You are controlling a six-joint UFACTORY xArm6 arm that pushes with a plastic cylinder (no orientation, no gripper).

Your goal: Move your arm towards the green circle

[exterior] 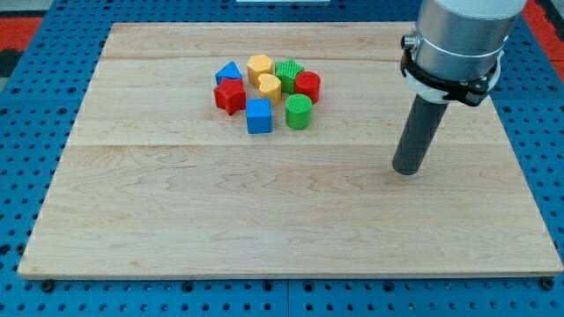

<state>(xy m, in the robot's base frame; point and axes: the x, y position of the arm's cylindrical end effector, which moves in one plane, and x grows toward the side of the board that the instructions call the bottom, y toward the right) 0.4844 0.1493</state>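
Observation:
The green circle [299, 113] stands at the lower right of a tight cluster of blocks in the upper middle of the wooden board [282, 220]. My tip [405, 169] rests on the board well to the right of the circle and a little lower in the view, apart from all blocks. The dark rod rises from it to the grey arm at the view's top right.
The cluster also holds a blue cube [259, 115], a red star [230, 96], a blue triangle [229, 72], a yellow hexagon [259, 66], a yellow heart [269, 85], a green block [288, 72] and a red cylinder [307, 85]. A blue pegboard [35, 106] surrounds the board.

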